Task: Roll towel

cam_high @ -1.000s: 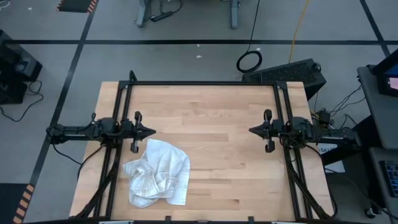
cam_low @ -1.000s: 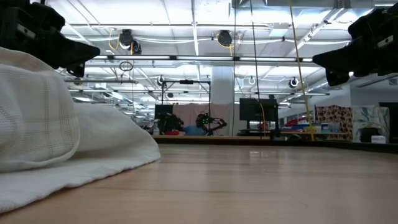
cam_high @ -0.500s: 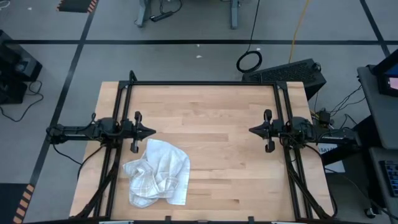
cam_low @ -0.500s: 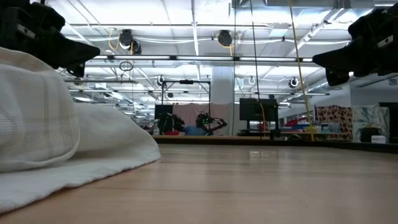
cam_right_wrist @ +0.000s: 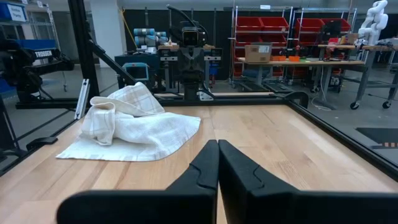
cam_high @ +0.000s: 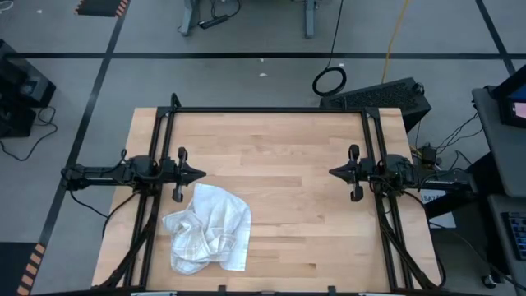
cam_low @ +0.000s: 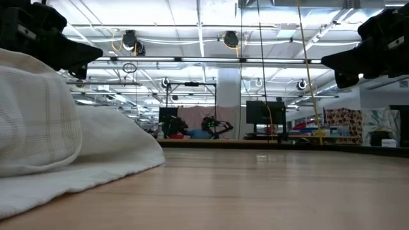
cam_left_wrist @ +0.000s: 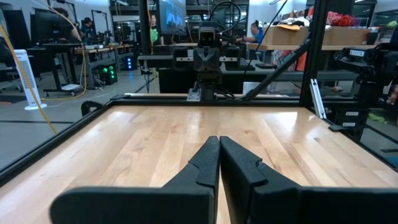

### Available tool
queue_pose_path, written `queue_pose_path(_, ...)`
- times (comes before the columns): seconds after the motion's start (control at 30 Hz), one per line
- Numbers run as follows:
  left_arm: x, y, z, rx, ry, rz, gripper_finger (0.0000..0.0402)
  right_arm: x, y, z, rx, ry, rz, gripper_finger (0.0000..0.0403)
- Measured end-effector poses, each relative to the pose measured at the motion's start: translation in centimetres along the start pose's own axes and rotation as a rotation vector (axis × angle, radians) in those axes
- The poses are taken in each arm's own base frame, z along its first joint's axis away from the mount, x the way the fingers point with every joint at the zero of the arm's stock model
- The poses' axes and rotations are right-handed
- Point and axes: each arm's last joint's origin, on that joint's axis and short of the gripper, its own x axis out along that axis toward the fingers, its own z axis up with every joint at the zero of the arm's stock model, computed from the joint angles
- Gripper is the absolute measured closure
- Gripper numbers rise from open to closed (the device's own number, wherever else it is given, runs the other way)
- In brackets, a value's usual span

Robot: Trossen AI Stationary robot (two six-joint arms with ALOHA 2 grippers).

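Crumpled towel (cam_high: 209, 227) on table (cam_high: 288, 164), left gripper (cam_high: 200, 174) clenched just beside it, right gripper (cam_high: 333, 173) clenched, well apart.

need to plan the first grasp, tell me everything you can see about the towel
The towel is thin white cloth with a faint grey check, soft and wrinkled. It lies crumpled in a loose heap, not rolled, on the wooden table near the front left, just below the left gripper. Only the tabletop touches it.

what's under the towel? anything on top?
The towel lies crumpled on the bare wood table, by the left gripper. Nothing rests on it. Its folds hide whatever lies beneath; no bulge suggests an object. Both arms wait with fingers shut, right gripper opposite.
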Motion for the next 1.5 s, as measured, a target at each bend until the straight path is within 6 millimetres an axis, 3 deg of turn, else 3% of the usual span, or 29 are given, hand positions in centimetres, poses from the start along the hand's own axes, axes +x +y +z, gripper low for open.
queue_pose_path(0.9,0.0,0.0,0.0,0.000,-0.001,0.000,0.0381,-0.1,-0.2,0.7,0.008,-0.029,-0.095,0.0403)
queue_pose_path(1.17,0.0,0.0,0.0,0.000,-0.001,0.000,0.0381,-0.4,-0.1,4.9,0.009,-0.070,-0.097,0.0403)
queue_pose_path(1.5,0.0,0.0,0.0,0.000,-0.003,0.006,0.0381,0.5,0.2,14.3,0.022,0.023,-0.100,0.0403)
